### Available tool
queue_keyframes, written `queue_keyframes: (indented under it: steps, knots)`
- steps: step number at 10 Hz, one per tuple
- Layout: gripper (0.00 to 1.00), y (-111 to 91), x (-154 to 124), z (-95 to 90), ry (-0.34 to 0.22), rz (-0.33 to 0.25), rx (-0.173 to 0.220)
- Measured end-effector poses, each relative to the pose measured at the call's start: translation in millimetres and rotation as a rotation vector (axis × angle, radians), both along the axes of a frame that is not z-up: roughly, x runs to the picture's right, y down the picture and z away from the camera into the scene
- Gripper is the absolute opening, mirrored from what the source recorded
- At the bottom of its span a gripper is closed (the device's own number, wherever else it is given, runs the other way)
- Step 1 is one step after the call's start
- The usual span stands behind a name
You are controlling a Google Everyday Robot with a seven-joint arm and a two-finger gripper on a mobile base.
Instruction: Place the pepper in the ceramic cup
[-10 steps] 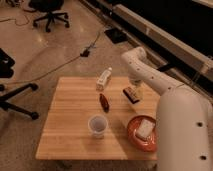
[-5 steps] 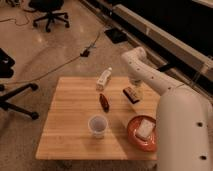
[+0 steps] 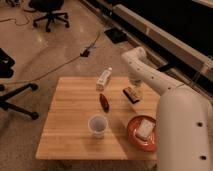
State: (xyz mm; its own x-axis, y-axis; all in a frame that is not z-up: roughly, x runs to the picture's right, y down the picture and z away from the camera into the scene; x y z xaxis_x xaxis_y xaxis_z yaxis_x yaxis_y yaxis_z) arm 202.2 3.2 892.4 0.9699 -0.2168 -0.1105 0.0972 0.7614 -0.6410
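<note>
The dark red pepper (image 3: pixel 104 102) lies on the wooden table (image 3: pixel 70 115), near its middle. The pale ceramic cup (image 3: pixel 97 125) stands upright in front of the pepper, a short way toward the table's front edge. My gripper (image 3: pixel 135 88) hangs at the end of the white arm (image 3: pixel 150 75) over the table's back right part, just above a flat dark block (image 3: pixel 131 95). It is to the right of the pepper and holds nothing that I can see.
A white bottle (image 3: pixel 104 79) lies behind the pepper. A red-orange plate (image 3: pixel 134 139) with a pale object on it sits at the front right. Office chairs (image 3: pixel 50 12) and cables (image 3: pixel 85 52) are on the floor beyond the table.
</note>
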Motion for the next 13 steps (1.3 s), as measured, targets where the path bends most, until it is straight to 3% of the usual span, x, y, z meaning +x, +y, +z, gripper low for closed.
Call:
queue_keyframes:
  steps: [5, 13]
  knots:
    - [0.80, 0, 0, 0.0, 0.000, 0.000, 0.000]
    - [0.80, 13, -32, 14.7, 0.000, -0.017, -0.026]
